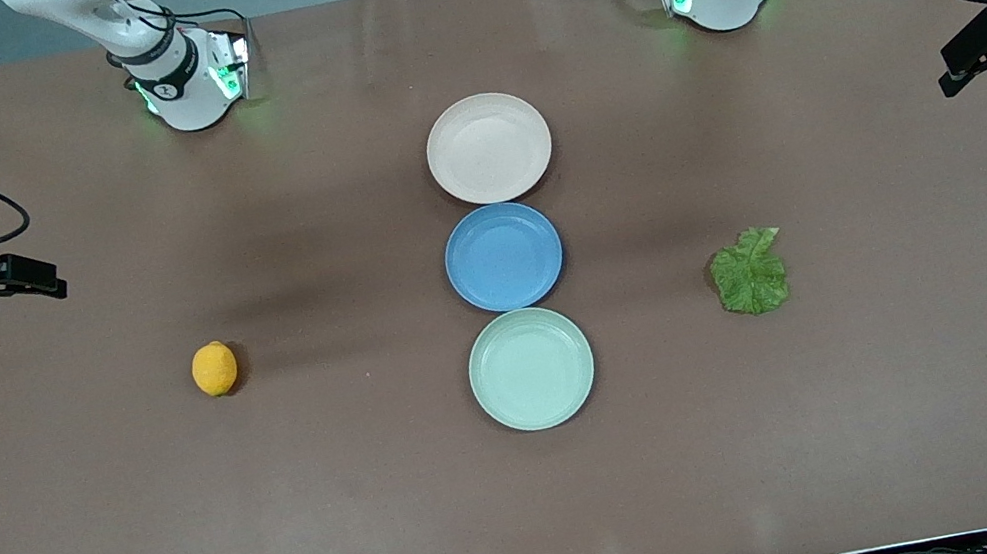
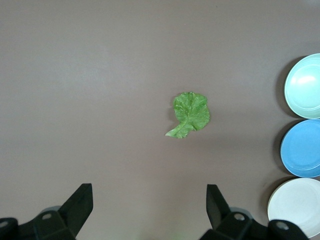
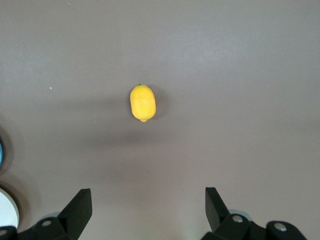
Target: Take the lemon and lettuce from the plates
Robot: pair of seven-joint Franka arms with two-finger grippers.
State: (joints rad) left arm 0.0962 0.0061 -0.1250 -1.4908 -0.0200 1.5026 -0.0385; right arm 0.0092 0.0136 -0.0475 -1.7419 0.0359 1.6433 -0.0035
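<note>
The lemon [image 1: 214, 369] lies on the bare table toward the right arm's end; it also shows in the right wrist view [image 3: 143, 103]. The lettuce [image 1: 750, 272] lies flat on the bare table toward the left arm's end, and shows in the left wrist view [image 2: 190, 114]. The beige-pink plate [image 1: 489, 147] and the mint green plate [image 1: 531, 368] are both empty. My right gripper [image 1: 47, 277] [image 3: 147, 194] is open and empty, high over its end of the table, apart from the lemon. My left gripper [image 1: 950, 70] is open and empty, high over its end, apart from the lettuce [image 2: 149, 192].
An empty blue plate [image 1: 503, 256] sits between the two task plates in a line down the table's middle. The three plates show at the edge of the left wrist view: mint [image 2: 305, 85], blue [image 2: 302, 148], beige-pink [image 2: 297, 205]. Brown tabletop surrounds the lemon and the lettuce.
</note>
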